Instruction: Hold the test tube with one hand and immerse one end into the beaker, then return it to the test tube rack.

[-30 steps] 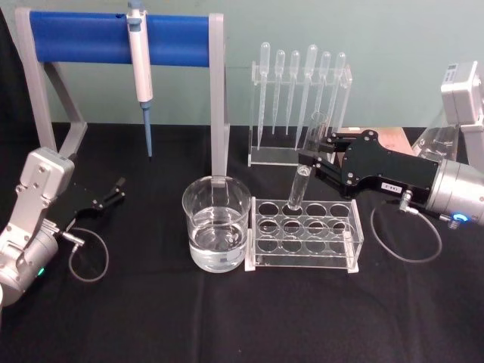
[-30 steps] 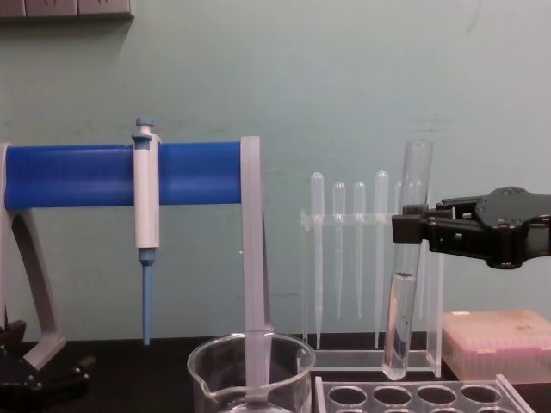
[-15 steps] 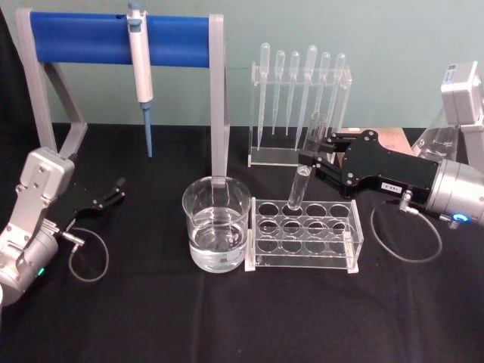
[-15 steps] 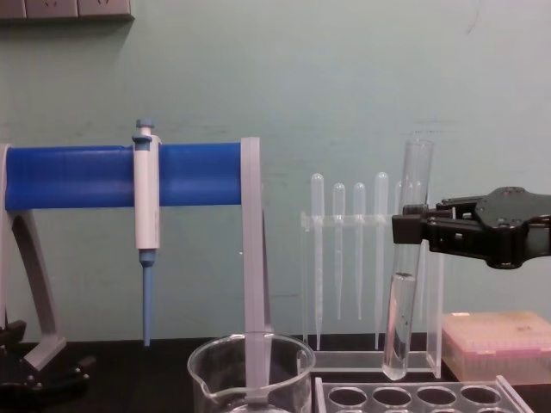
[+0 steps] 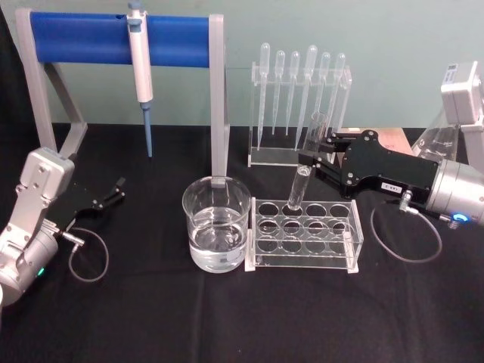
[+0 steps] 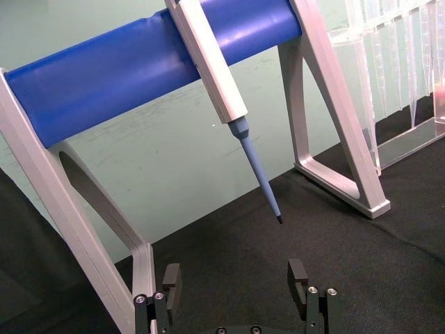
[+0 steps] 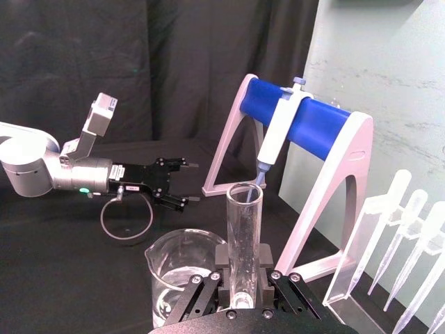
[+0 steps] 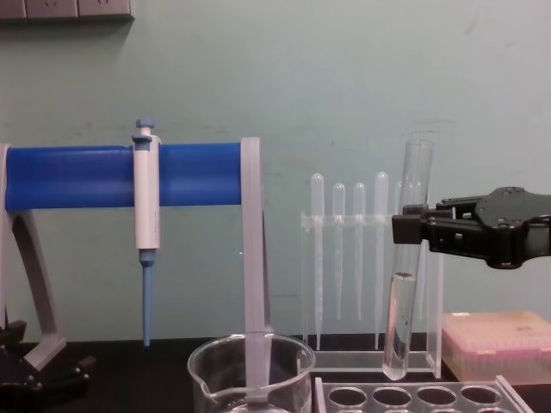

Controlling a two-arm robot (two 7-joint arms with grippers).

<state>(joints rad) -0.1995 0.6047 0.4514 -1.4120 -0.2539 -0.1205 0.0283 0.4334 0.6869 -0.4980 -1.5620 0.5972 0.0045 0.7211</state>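
Right gripper: two black fingers clenched on one test tube at about mid-length, the tube nearly upright with its open rim tilted slightly to the right. Below the fingertips stands one clear rack, with three rows of four holes in the head view. The tube's rounded end sits over the second hole from the left in the rear row. From the side, the chest view sets that end just above the rack's top plate and shows a liquid line below the fingers. The right wrist view looks down into the tube's rim, flanked by both fingers. One beaker, part-filled with clear liquid, stands left of and below the gripper, just beside the rack. Behind the gripper are six pipettes in one stand. Farther left, one pipettor hangs on a blue bar. Left gripper: fingers spread, holding nothing, parked well apart from the rest.
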